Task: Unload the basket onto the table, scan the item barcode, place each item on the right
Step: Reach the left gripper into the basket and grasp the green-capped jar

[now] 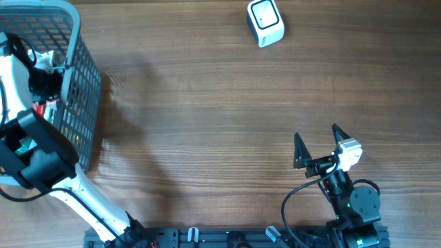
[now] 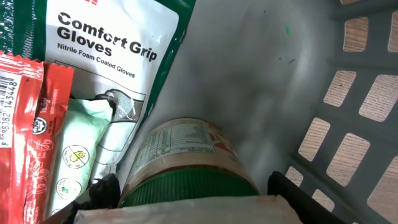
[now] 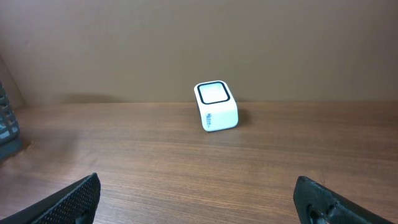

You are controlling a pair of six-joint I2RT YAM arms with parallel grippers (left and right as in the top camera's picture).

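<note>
One cylindrical labelled jar (image 2: 186,152), green lid (image 2: 186,190)

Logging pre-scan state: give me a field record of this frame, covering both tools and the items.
left tool: inside grey plastic mesh basket, jaws open astride green-lidded jar, grip unconfirmed
right tool: open, empty, above wooden table
white cube scanner: on table's far side, untouched
other basket items: Comfort Grip Gloves bag, red barcoded packet
barcode scanned: not yet

Jar (image 2: 186,155), green lid toward me, paper label, sat in the basket (image 2: 348,124); white scanner (image 1: 265,23) stood on the table's (image 1: 207,103) far side.
</note>
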